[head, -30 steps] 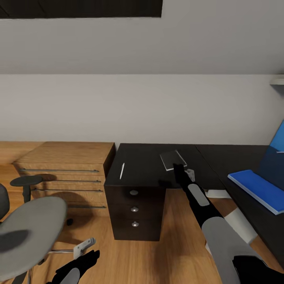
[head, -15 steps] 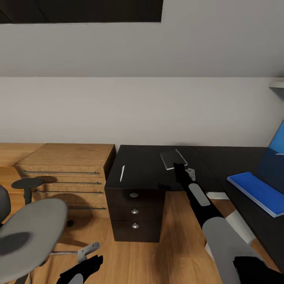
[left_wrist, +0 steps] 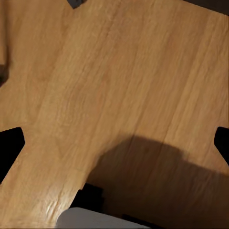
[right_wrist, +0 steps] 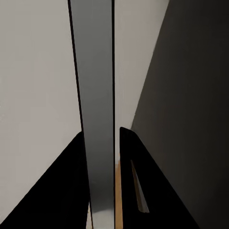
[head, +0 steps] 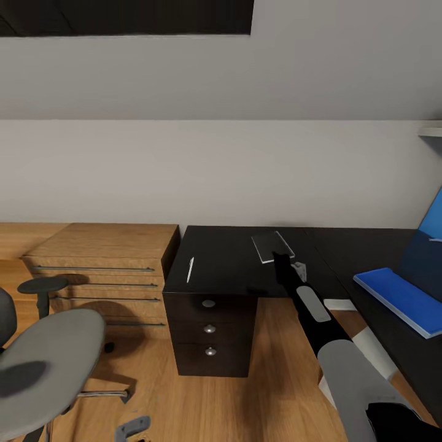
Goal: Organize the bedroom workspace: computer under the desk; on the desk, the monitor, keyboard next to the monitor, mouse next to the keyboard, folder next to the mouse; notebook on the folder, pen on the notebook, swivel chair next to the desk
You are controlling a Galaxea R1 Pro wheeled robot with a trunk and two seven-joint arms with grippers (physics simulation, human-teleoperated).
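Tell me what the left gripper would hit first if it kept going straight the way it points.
The wood floor. The left gripper points down at the planks with its jaws wide apart, and nothing shows in between. How far off the floor lies is unclear.

No text, label, brand, number or sign can be read in any view; every surface seen is plain and unmarked.

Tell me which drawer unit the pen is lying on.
The black drawer unit with round silver knobs; the pen lies on its top. The oak unit beside it has bar handles.
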